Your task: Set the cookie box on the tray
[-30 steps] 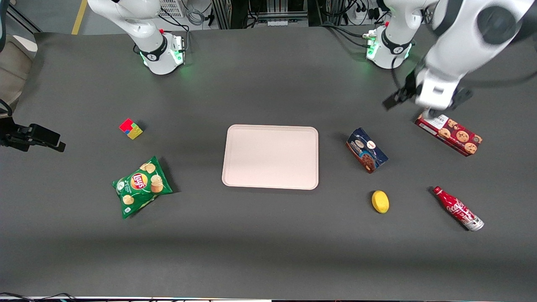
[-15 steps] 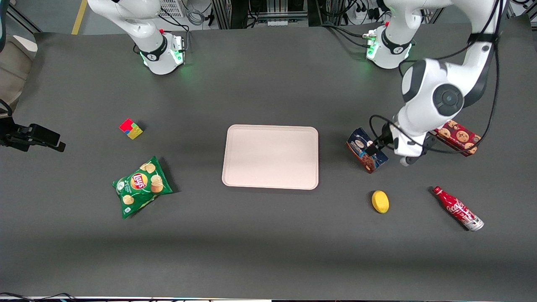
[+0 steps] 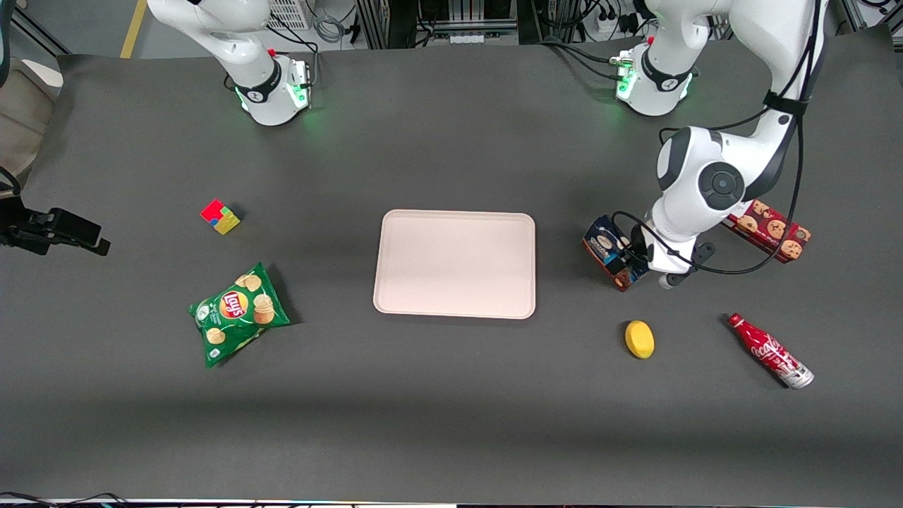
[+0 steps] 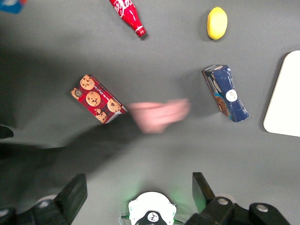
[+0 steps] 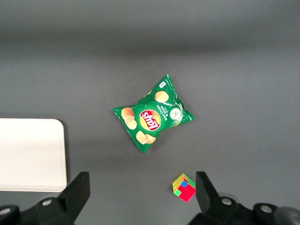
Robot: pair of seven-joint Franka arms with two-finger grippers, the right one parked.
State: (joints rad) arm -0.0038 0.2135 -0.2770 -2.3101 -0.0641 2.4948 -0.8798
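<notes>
Cookie box [image 3: 607, 247] flat on the desk [image 3: 451, 395], just beside the tray [image 3: 457, 264], toward the working arm's end; not yet on it

Long axis diagonal: one end farther from the front camera and closer to the tray, the other nearer the camera, pointing toward the lemon [image 3: 639, 339]

Claw [image 3: 633, 259] sits low over that nearer end, box body running off from it toward the tray

Wrist view: fingers [image 4: 71, 199] spread wide, nothing between them, so released, holding nothing. Contact with the carton: cannot tell

Judgement: grasp should span the narrow width, across the long axis
</notes>
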